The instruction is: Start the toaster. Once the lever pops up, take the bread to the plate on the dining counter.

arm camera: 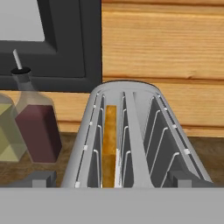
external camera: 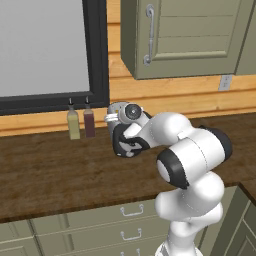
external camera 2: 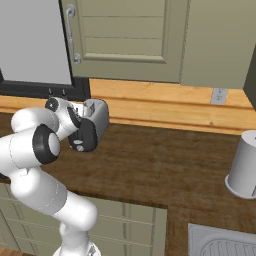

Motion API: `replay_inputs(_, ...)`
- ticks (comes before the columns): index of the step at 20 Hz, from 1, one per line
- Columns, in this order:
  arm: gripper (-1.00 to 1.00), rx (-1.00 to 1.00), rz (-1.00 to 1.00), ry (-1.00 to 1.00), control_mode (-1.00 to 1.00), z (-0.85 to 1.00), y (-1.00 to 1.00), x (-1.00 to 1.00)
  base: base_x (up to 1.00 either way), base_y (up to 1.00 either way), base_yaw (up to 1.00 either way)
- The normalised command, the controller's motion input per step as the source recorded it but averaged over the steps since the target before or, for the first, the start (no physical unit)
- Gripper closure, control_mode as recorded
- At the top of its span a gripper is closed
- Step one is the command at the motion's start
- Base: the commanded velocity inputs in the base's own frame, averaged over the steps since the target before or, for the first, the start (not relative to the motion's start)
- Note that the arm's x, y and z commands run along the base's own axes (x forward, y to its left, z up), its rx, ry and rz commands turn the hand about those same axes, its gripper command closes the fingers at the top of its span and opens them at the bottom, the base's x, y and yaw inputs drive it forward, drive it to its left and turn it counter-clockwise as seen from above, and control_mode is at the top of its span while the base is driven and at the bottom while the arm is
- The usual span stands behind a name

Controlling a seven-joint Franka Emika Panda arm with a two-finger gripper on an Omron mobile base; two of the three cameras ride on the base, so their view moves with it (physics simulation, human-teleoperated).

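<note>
- Hand view looked down the length of the toaster (arm camera: 131,135) from close above its front end; the silver top had two long slots with wire guides inside.
- The bread (arm camera: 109,144) stood on edge in the left-hand slot of that view, its orange-brown crust showing between the guides; the other slot held nothing visible.
- The two dark fingertips (arm camera: 41,178) rose at the bottom of that view, one on each side of the toaster, so the jaws stood spread wide and pinched nothing.
- Beside the toaster in that view stood a dark red bottle (arm camera: 37,127) and a pale yellow-green bottle (arm camera: 8,138), close together before a black window frame (arm camera: 70,48).
- In the left base view the gripper (external camera: 125,142) sat at the toaster's black front panel, with the arm hiding most of the toaster's body.
- In the right base view the toaster rested on the dark wood-grain counter (external camera 2: 165,160), near the wooden back wall, and the gripper was right up against its black front.
- The lever was hidden by the hand, so I could not tell its position.
- A grey cylindrical container (external camera 2: 244,167) stood well apart on the far end of the counter.
</note>
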Motion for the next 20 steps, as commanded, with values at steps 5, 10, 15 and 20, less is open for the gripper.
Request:
replay_inputs(5,-1.00,0.00,0.00,0.00,-1.00,0.00,0.00,0.00,0.00,0.00,0.00)
replay_inputs(10,-1.00,0.00,0.00,0.00,-1.00,0.00,0.00,0.00,0.00,0.00,0.00)
replay_inputs(15,-1.00,0.00,0.00,0.00,-1.00,0.00,0.00,0.00,0.00,0.00,0.00)
replay_inputs(20,-1.00,0.00,0.00,0.00,-1.00,0.00,0.00,0.00,0.00,0.00,0.00)
